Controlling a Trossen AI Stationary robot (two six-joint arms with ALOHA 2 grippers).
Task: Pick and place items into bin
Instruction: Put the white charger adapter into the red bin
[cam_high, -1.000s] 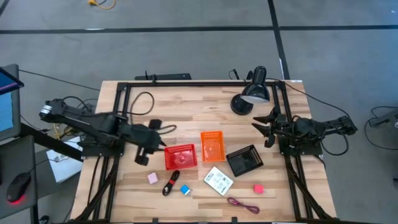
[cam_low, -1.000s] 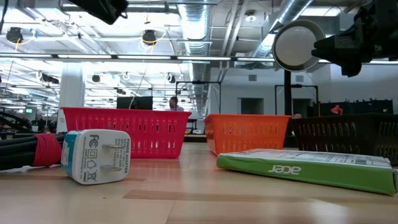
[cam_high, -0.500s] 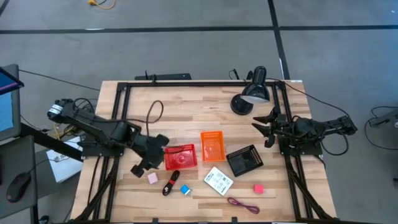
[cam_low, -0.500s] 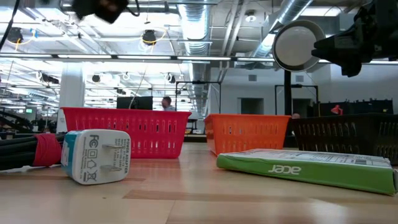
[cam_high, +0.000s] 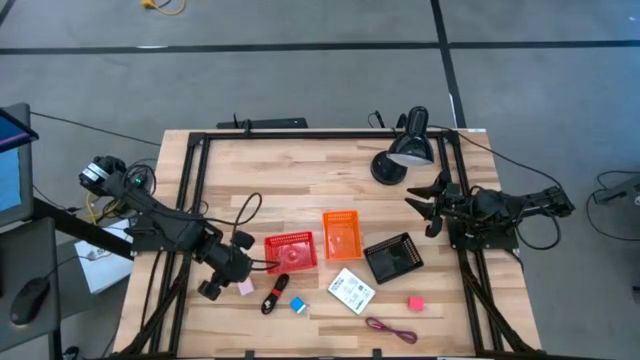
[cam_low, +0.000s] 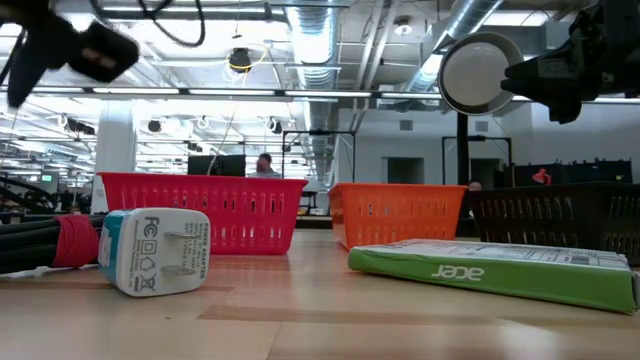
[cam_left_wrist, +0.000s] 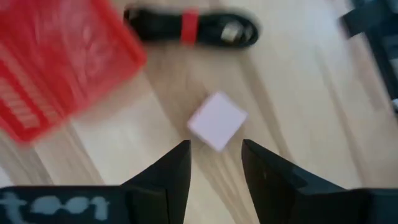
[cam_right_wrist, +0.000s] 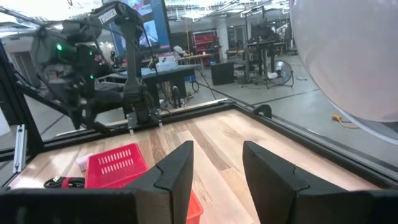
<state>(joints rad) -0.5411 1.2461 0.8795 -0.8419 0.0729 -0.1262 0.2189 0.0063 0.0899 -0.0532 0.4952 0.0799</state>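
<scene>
The left gripper (cam_high: 213, 290) hangs low over the front left part of the table (cam_high: 300, 170), and its two dark fingers (cam_left_wrist: 168, 171) are spread apart with nothing between them. Right in front of the fingers sits the pale pink cube (cam_left_wrist: 217, 120), lying flat on the wood and not touching them. In the view from above, this cube (cam_high: 245, 287) is just beside the gripper and near the front corner of the red bin (cam_high: 290, 252). A little past it lies the bundled black cable with a red band, and then the blue cube (cam_high: 297, 304) just beside that. Farther along the front of the table are the flat white-topped box, the bright pink cube (cam_high: 415, 302) and the thin maroon cord (cam_high: 391, 328). The orange bin (cam_high: 341, 233) and the black bin (cam_high: 391, 257) stand next to the red one. The pale pink cube looks small, light and hard, so it should not squash. Its sides look smooth, so it could slip or spin if it is pinched at a corner. The best way is likely to take it by two flat sides that face each other. The right gripper (cam_high: 428, 203) waits by the right edge of the table, near the black desk lamp (cam_high: 402, 150), with its fingers (cam_right_wrist: 177, 171) spread and holding nothing.
</scene>
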